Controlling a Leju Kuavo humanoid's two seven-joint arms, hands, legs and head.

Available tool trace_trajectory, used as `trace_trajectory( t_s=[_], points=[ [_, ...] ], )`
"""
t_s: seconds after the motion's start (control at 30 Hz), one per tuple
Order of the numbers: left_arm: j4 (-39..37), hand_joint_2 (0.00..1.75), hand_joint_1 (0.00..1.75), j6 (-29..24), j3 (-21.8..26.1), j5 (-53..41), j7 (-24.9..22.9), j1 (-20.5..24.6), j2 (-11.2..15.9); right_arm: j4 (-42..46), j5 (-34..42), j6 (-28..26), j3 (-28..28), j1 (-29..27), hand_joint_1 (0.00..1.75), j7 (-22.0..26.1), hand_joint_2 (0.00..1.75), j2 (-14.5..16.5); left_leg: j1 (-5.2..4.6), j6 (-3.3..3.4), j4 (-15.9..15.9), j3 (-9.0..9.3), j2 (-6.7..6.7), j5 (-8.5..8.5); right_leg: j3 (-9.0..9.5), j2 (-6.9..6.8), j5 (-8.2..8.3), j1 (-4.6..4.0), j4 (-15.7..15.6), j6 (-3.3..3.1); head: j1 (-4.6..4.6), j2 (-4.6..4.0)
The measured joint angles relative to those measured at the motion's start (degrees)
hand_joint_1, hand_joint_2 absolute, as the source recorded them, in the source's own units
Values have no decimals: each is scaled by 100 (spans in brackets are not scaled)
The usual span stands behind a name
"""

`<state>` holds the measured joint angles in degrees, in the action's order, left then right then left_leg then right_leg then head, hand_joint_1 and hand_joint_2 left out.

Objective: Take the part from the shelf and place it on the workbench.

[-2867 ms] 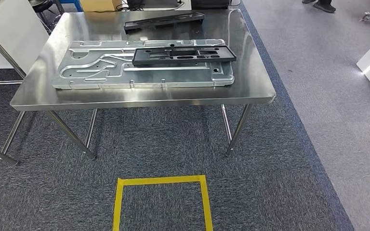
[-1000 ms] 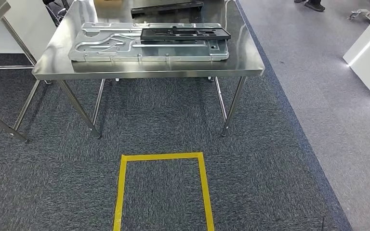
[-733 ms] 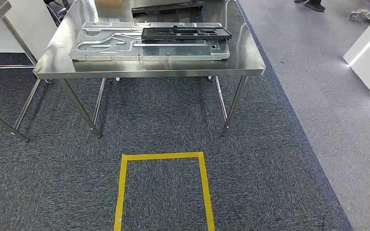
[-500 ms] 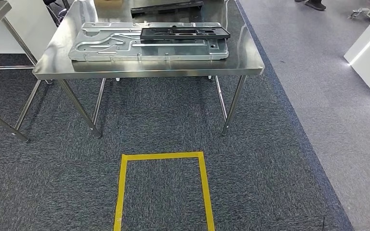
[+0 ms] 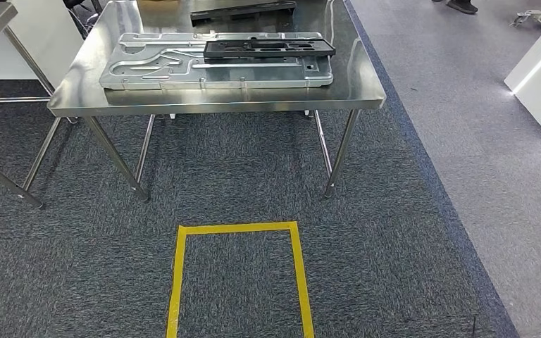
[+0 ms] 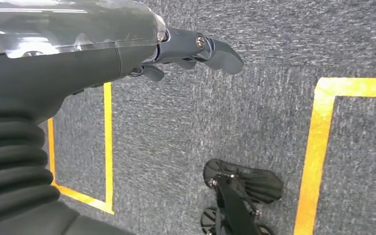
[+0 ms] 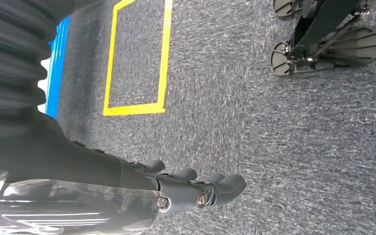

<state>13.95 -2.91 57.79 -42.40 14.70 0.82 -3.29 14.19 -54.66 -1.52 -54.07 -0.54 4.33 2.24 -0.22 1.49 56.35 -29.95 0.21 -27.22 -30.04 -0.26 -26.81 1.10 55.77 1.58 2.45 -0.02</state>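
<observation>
Part (image 5: pixel 269 48) lies on workbench (image 5: pixel 218 98); fingers (image 6: pixel 215 49) hang empty.

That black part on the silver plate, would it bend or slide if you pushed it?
The black part looks like a flat, rigid frame with cut-outs, so it probably stays stiff and feels light. Resting on the smooth silver plate, it would likely slide rather than roll or tip.
</observation>
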Motion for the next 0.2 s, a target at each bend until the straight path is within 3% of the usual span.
trace_trajectory(
  t_s=[0.2],
  points=[
    [83,0,0,23,-677,518,-178,-110,32,88,665,9,646,-83,0,-40,0,-21,0,-1,0,0,0,1,-1,0,0,0,2,0,0,0]
  ],
)
